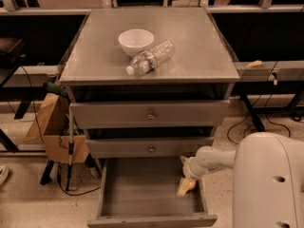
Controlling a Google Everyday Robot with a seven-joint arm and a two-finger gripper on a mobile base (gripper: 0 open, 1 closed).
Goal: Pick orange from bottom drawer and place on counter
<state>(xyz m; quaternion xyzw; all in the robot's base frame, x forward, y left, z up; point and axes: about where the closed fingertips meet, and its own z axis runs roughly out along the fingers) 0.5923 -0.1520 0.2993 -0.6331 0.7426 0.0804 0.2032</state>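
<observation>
The bottom drawer point(137, 189) is pulled open below the two upper grey drawers. The orange point(191, 185) shows as a small orange-red patch at the drawer's right side, mostly hidden behind the gripper. My gripper point(184, 186) reaches down into the drawer's right side on its white arm and sits right at the orange. The counter point(199, 46) is the grey cabinet top; it carries a white bowl and a lying plastic bottle.
A white bowl point(136, 41) and a clear plastic bottle point(151, 57) lie on the counter's middle. A cardboard box point(52, 127) and a stick stand left of the cabinet. Cables run on the floor at the right. My white arm body point(268, 184) fills the lower right.
</observation>
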